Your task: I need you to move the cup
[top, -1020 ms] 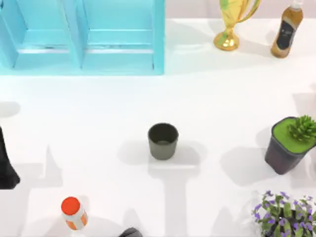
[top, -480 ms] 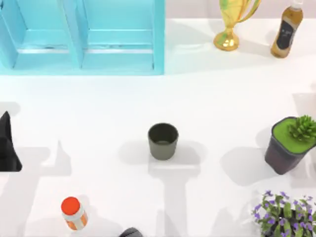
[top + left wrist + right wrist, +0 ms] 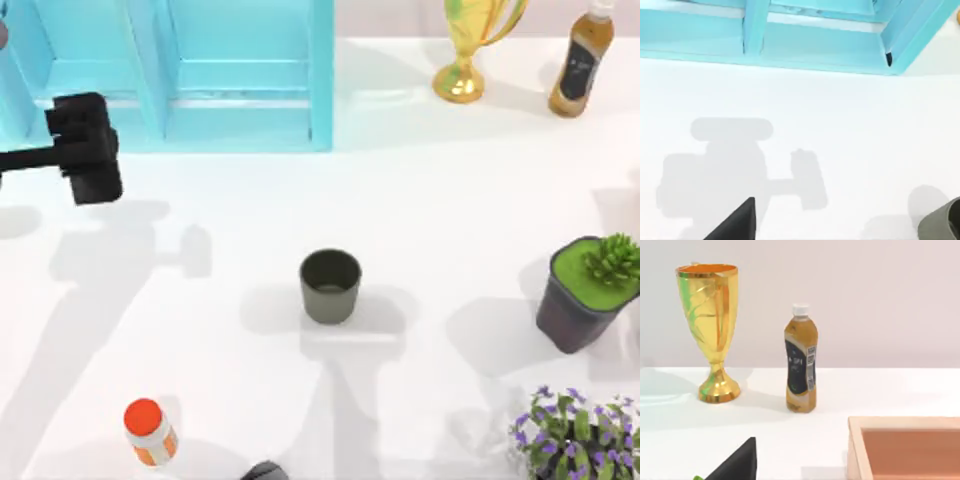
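Barely begun: small olive-grey tapered cup (image 3: pixel 330 285) untouched mid-surface, well apart from left gripper (image 3: pixel 88 150) near turquoise shelf (image 3: pixel 250 70); jaws' opening impossible to tell.

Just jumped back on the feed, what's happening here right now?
The left gripper is up over the table's left side, in front of the blue shelf unit, and holds nothing. The cup stands upright and untouched near the middle of the table, off to the gripper's right. The left wrist view catches the cup's edge at the corner of the frame. The right arm's camera looks at the gold trophy and a bottle.
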Action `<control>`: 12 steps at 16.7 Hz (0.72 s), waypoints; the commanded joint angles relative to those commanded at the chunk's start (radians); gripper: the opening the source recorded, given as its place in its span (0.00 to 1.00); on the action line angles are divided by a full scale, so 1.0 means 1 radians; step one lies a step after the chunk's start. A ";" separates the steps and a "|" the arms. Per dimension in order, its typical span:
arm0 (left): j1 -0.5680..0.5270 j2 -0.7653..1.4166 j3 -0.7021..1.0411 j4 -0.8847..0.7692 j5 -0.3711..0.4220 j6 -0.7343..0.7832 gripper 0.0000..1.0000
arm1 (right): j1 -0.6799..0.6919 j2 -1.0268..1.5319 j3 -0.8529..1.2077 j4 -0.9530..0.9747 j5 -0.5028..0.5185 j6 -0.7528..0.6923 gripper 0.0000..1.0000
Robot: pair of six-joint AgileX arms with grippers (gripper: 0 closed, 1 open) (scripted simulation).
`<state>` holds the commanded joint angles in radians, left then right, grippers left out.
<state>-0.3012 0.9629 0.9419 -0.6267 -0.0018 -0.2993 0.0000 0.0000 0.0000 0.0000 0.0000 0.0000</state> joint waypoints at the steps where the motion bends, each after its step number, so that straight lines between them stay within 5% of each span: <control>1: -0.032 0.101 0.099 -0.066 0.000 -0.031 1.00 | 0.000 0.000 0.000 0.000 0.000 0.000 1.00; 12: -0.359 1.109 1.095 -0.721 0.005 -0.338 1.00 | 0.000 0.000 0.000 0.000 0.000 0.000 1.00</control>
<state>-0.6607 2.0723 2.0368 -1.3477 0.0032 -0.6374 0.0000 0.0000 0.0000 0.0000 0.0000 0.0000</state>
